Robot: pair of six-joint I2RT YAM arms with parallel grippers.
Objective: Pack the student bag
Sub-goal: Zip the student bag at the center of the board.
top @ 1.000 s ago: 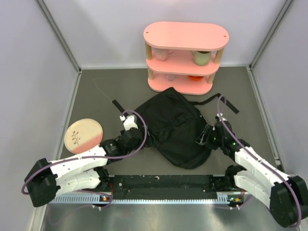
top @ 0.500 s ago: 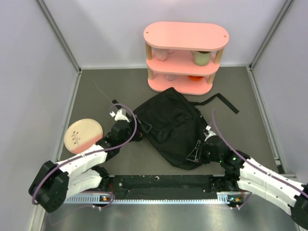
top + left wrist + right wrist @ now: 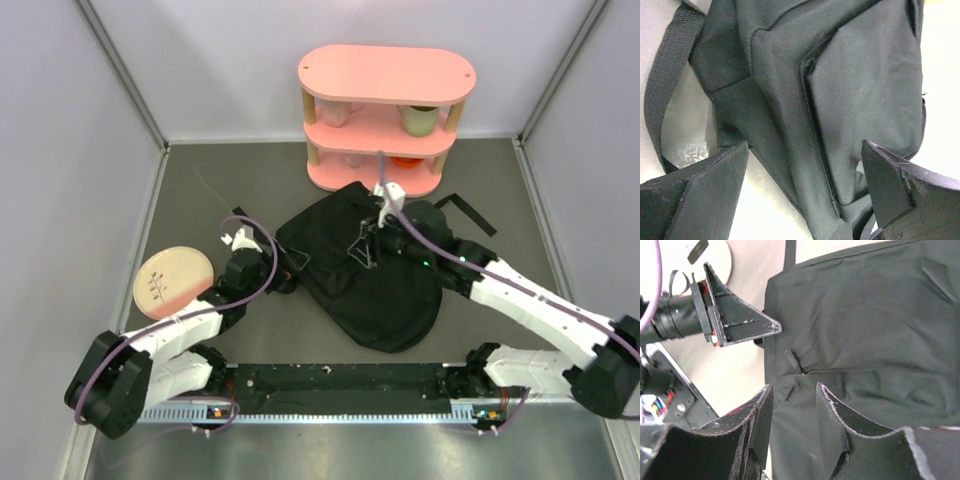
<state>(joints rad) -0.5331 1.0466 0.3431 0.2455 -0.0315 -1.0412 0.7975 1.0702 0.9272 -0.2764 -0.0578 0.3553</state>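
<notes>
Student bag (image 3: 385,300): large, soft, black ribbed fabric, floppy and rounded. It lies flat near the middle of the grey table (image 3: 240,190), its far end just in front of the pink shelf (image 3: 385,75). One long strap (image 3: 468,210) trails off its far right corner. The left wrist view shows a webbing strap (image 3: 665,85) looping off the bag's (image 3: 860,85) edge, and a stitched outer pocket panel. The right wrist view shows a closed zipper line (image 3: 860,370) across the bag (image 3: 880,315), with a short pull tab (image 3: 794,361) at its end.

Right gripper (image 3: 366,248): over the far half of the bag. Jaws are parted by a narrow gap, and nothing is seen clamped between them (image 3: 792,395). The pull tab is just beyond the fingertips.

Left gripper (image 3: 283,279): at the bag's left edge, low to the table. Jaws are spread wide and hold nothing (image 3: 804,150); bag fabric fills the view between them.

Round plate (image 3: 172,282) with a sprig motif: on the table left of the bag, well apart from it.

Cup (image 3: 420,120): on the shelf's middle tier.
</notes>
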